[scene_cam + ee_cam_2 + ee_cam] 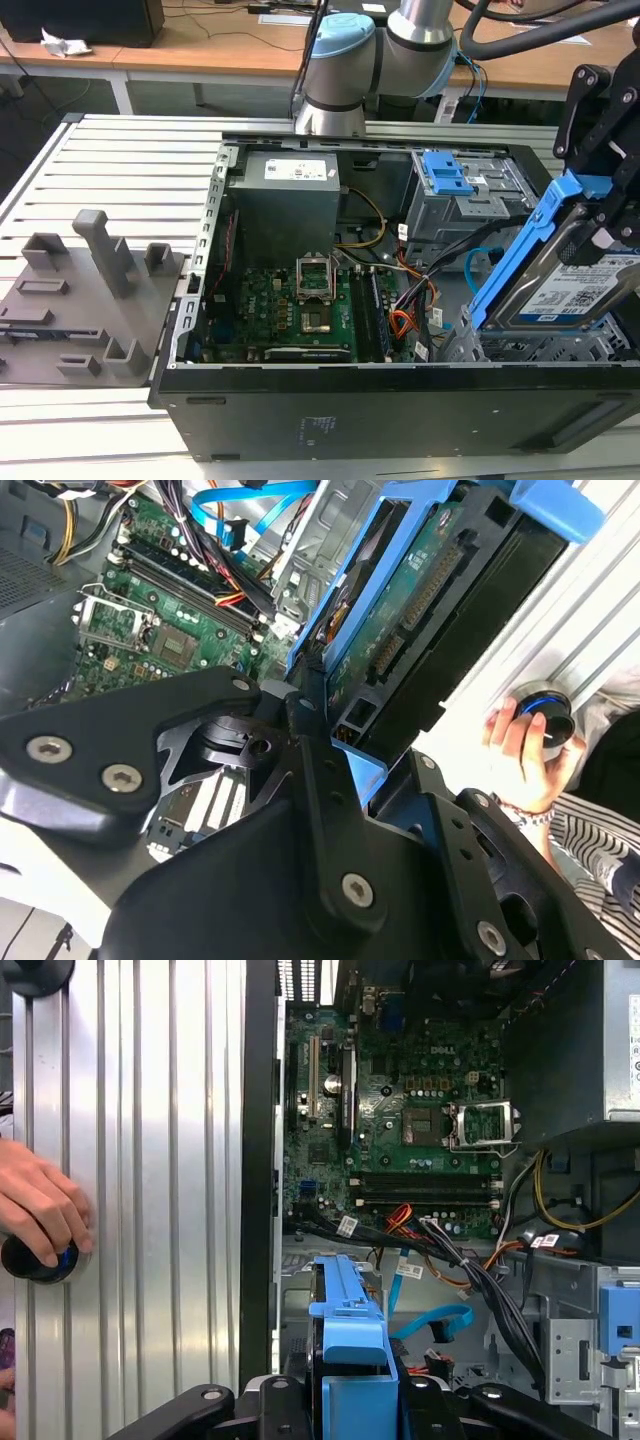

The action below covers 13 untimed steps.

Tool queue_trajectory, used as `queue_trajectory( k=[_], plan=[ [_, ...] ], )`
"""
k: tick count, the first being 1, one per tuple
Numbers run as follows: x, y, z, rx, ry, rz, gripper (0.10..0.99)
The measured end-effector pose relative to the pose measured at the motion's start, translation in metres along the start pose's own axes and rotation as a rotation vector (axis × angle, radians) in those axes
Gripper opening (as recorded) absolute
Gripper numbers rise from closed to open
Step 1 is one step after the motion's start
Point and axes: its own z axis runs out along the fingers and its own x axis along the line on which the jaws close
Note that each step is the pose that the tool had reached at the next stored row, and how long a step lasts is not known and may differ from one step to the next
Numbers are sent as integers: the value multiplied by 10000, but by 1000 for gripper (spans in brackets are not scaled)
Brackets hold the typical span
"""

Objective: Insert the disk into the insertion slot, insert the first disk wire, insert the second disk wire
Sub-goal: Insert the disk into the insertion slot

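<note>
The pincer (597,200) is closed on the disk (575,285), gripped at the handle end of its bright blue carrier; in the second wrist view the black fingers (310,750) are seen pressed against the carrier's sides, with no gap left. The disk is held aloft and tilted, its lower end dipped toward the insertion slot (545,350), the perforated silver cage at the exterior view's right of the open computer case (300,400). The tilt is judged to line the carrier up with the cage mouth; whether the lower edge touches the metal cannot be told. The disk is not yet seated. The second disk wire (440,1318), light blue and looping, is left lying just beyond the cage, and the first disk wire (460,1270) is draped near it across the case floor, both apparently unplugged and kept out of the disk's path. Beside the case, on the slotted bench (120,160), a person's hand (40,1210) is rested on a round black button.
</note>
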Motion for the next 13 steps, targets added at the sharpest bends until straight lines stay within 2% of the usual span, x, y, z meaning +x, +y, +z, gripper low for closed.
queue_trajectory(
  k=[13],
  plan=[
    [0, -4, 99, 0, 1, 0, 365]
  ],
)
